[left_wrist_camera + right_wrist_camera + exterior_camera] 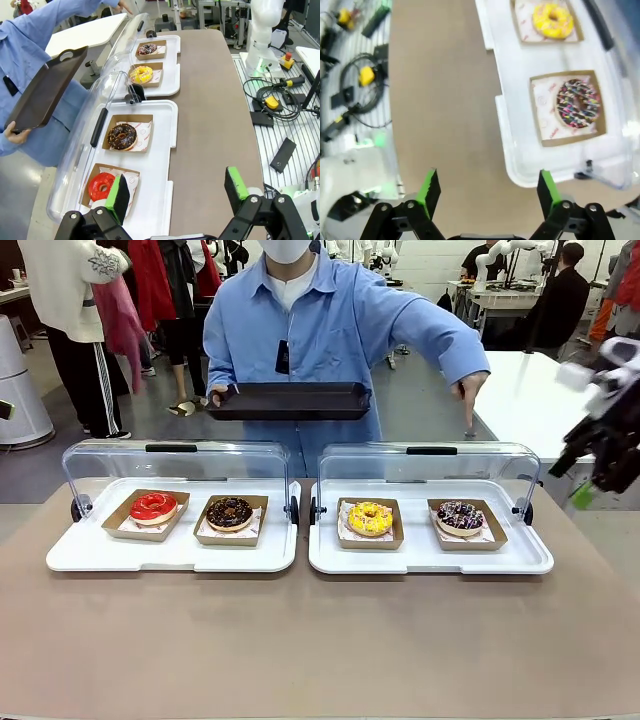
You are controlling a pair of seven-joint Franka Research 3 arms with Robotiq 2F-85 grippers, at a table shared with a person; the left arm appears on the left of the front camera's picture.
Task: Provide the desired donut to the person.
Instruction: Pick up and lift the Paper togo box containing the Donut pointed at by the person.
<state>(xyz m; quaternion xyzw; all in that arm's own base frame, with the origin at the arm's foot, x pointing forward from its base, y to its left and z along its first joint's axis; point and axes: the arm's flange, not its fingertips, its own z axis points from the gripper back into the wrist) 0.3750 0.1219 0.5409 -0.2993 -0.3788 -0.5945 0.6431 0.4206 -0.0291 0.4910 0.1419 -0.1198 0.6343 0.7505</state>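
Four donuts sit in a row on the bench, each in its own open card box. From the robot's left they are a red donut (153, 506), a chocolate donut (230, 512), a yellow donut (370, 517) and a sprinkled donut (461, 517). The first two share the left tray (170, 555) and the other two share the right tray (430, 558). Both trays are white and lie side by side, almost touching at the middle. Behind each tray a clear lid (175, 462) stands swung up on its hinges.

Across the bench stands the person (330, 330) in a light-blue shirt. One hand holds a dark tray (290, 400) level at the waist. The pointing hand (468, 395) hangs with a finger aimed down, above the far edge of the right tray and roughly in line with the sprinkled donut.

The right end effector (487, 185) hovers over the bench (440, 100) just beside the near corner of the right tray, close to the sprinkled donut. Its fingers are spread wide with nothing between them. The left end effector (176, 190) hangs off to the left of the left tray, fingers likewise spread and empty. In its wrist view one green pad stands over the red donut's box and the other over bare bench.
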